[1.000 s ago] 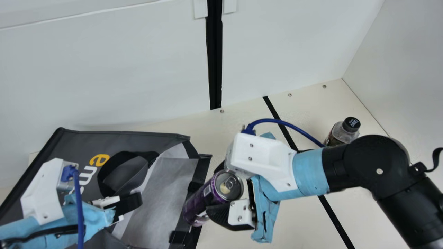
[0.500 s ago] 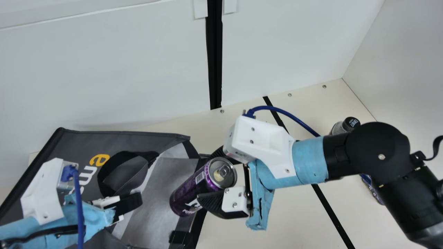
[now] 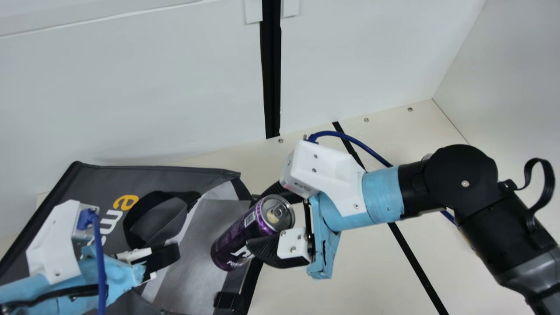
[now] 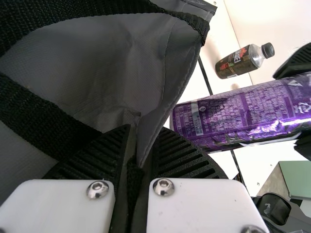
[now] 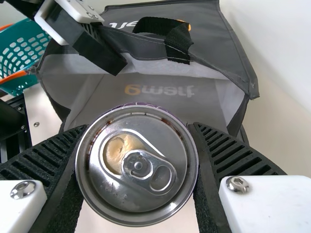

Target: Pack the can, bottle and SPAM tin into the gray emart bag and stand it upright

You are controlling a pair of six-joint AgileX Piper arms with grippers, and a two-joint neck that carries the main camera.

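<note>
Can in the main view: the purple can (image 3: 239, 238) is farther in over the opening of the gray emart bag (image 3: 183, 175) than a second ago, but still reaches across the outer edge. It leans, lid end up toward my right arm, base slanting down into the bag.
Right hand: I have the can between two fingers, parted by its width, near the lid; this hand (image 3: 258, 221) has come along with it.
Left hand: mine (image 3: 168, 258) stays where it was, at the bag's mouth.
Bottle: the bottle (image 3: 427, 156) had its black cap in sight half a second ago; my right arm covers all but a sliver now.
Blue strip: a thin bit of blue (image 3: 449, 216) beside my right arm is too small to name.
Left wrist view: my fingers are pinched together on the bag's fabric. The can lies lengthwise across, base near that fabric, its far end cut off by the edge; the bottle sits well apart, over the worktop (image 4: 197, 92).
Right wrist view: the can's lid faces me squarely, so its long axis runs away from the camera and its body is hidden. A teal basket (image 5: 22, 54) is partly cut off.
</note>
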